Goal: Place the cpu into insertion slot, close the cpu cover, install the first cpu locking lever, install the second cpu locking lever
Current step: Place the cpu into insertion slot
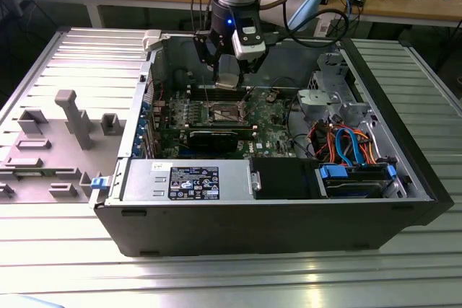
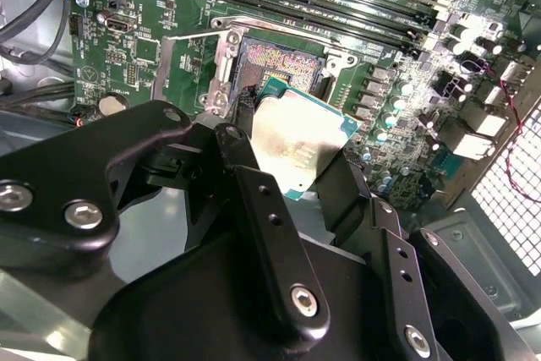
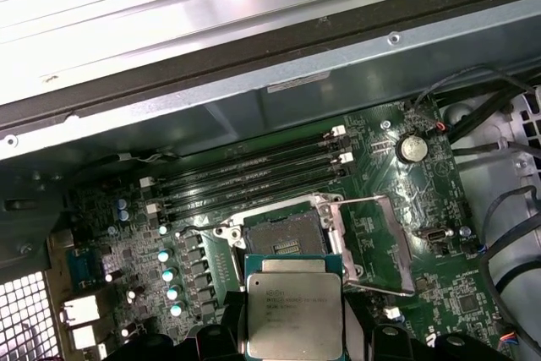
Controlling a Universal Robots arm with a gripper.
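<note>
I'm pinching the cpu (image 2: 296, 145) between my two fingers (image 2: 245, 177), which are pressing on its opposite edges, with the silver-grey top facing both wrist cameras. It's also showing in the first wrist view (image 3: 294, 314).

In the exterior view my gripper (image 1: 227, 78) is hanging inside the open computer case (image 1: 289, 225), near its 12 o'clock wall.

The cpu is hovering above the insertion slot (image 2: 275, 65) and isn't touching it. In the exterior view the cpu (image 1: 227, 81) is sitting at 12 o'clock of the slot (image 1: 224, 112), with clear air between them.

The slot is lying bare, with its brownish-gold contact field showing in both wrist views (image 3: 283, 234).

The cpu cover (image 3: 338, 238) is lying flipped open just beside the slot, on the side towards the coin cell (image 3: 412, 148). Green motherboard (image 2: 127, 48) is showing through its window. In the second wrist view the cover's rim (image 2: 225, 61) is touching the slot's edge.

The memory slots (image 3: 254, 171) are running parallel along another edge of the slot.

Going outward in the exterior view, taking bearings from the slot:
- The long black card (image 1: 220, 137) is lying at 6 o'clock.
- The labelled power supply (image 1: 188, 178) is sitting at 7 o'clock.
- The blue and orange cables (image 1: 346, 146) are bunching at 4 o'clock.
- The grey fixture plate (image 1: 72, 117) is standing outside the case at 9 o'clock.
</note>
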